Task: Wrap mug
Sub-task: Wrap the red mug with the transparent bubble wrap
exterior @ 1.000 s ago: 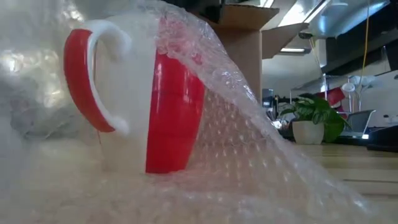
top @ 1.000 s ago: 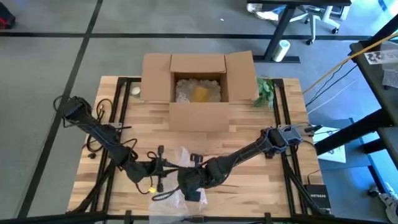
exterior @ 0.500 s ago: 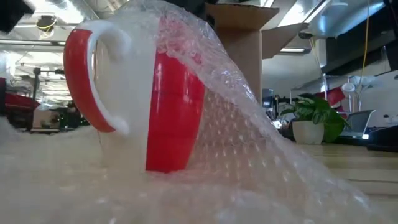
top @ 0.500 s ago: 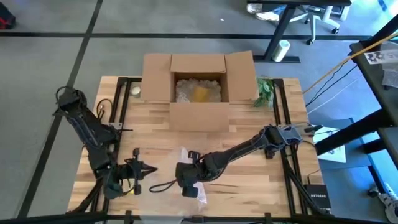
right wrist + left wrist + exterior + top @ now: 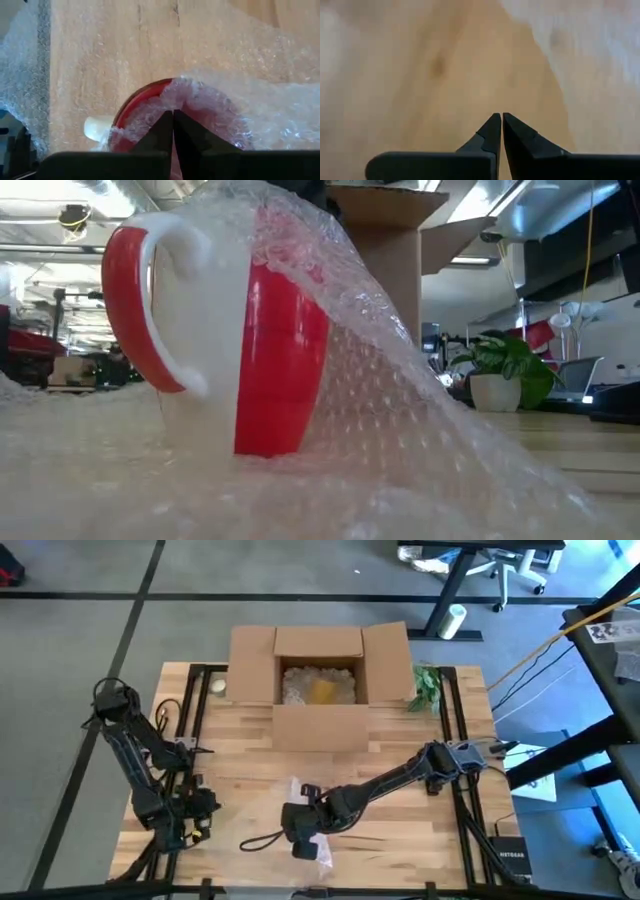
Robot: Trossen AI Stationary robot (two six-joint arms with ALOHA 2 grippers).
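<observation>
Low view shows the mug (image 5: 215,330) standing upright on the bubble wrap (image 5: 400,450) near the front edge of the table (image 5: 400,755), with one flap of the wrap pulled up over its top and sloping down its far side. The mug's long axis goes straight up and down, its mouth points up, and its white handle (image 5: 165,300) sticks out to the side that is not covered yet. In the right wrist view, the right tool (image 5: 173,116) sits just over the mug's rim with its two fingers pressed together, and it seems to pinch the edge of the wrap there, though the pinch itself is hard to see. The left tool (image 5: 498,117) is closed with nothing in it, and it waits well apart from the mug, over bare wood by the left front corner of the table. To do this step well, the right tool should probably keep the flap tight over the rim and pull it gently, so the mug does not tip. The left tool could then lift the loose wrap on the handle side and fold it over. A hard tug might knock the mug down.
</observation>
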